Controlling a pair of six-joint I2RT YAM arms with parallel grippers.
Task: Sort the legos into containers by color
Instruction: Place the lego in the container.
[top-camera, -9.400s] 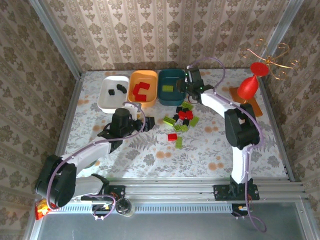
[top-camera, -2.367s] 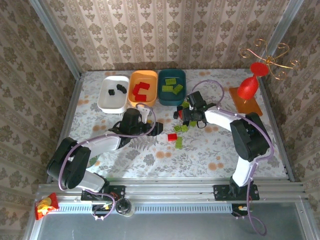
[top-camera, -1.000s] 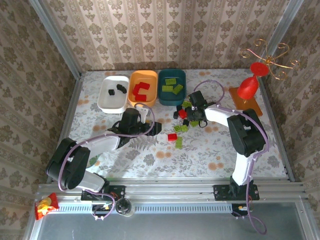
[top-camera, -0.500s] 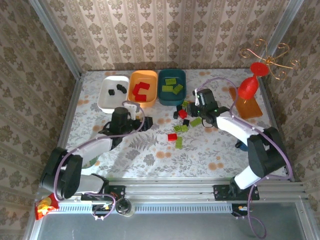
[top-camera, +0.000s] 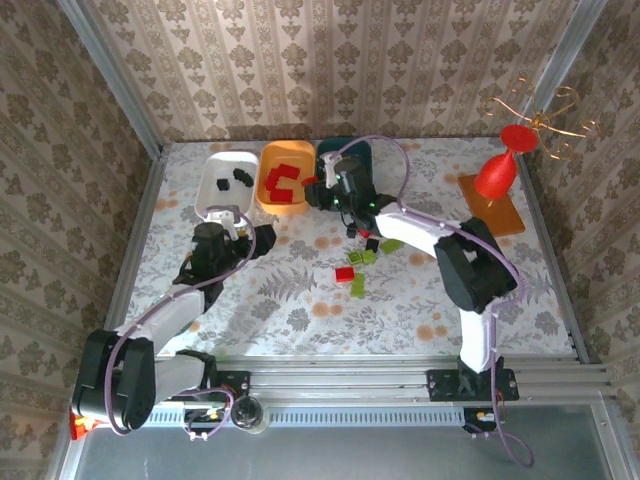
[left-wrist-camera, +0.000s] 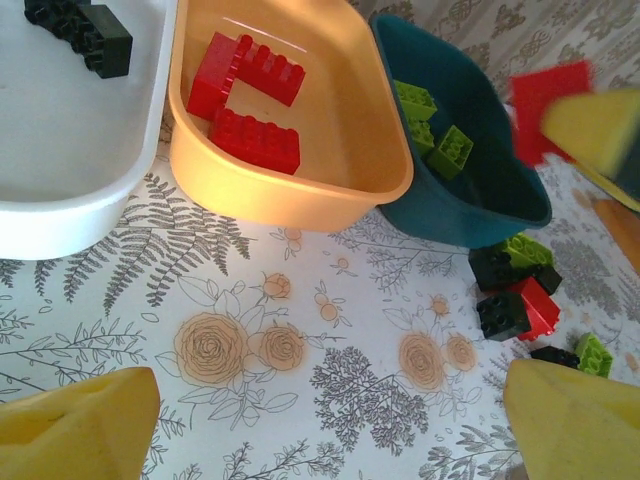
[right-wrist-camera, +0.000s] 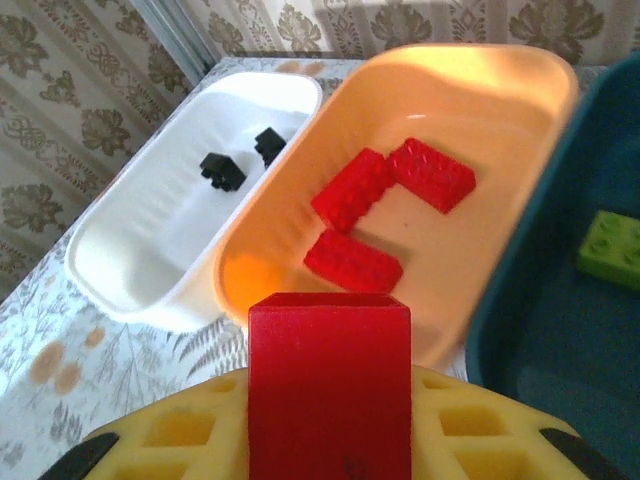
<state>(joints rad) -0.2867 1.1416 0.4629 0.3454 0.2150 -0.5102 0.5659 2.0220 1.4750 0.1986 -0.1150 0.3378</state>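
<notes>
Red lego (right-wrist-camera: 329, 385) has come off the pile (top-camera: 362, 256) within the last second and now hangs at 3 o'clock of the orange tray (right-wrist-camera: 470, 240) (three reds already lie inside), clenched in the right hand (right-wrist-camera: 329, 445). Dropping it into its matching colour looks next. Left hand (left-wrist-camera: 325, 420), released and empty, has backed off to 6 o'clock of the white tray (top-camera: 205, 200), above the surface (top-camera: 300, 290).

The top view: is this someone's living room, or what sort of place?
Probably a test booth dressed up as a room: wallpaper panels set in a metal frame, robot arms bolted to a rail, and toy bricks laid out beside sorting trays.
</notes>
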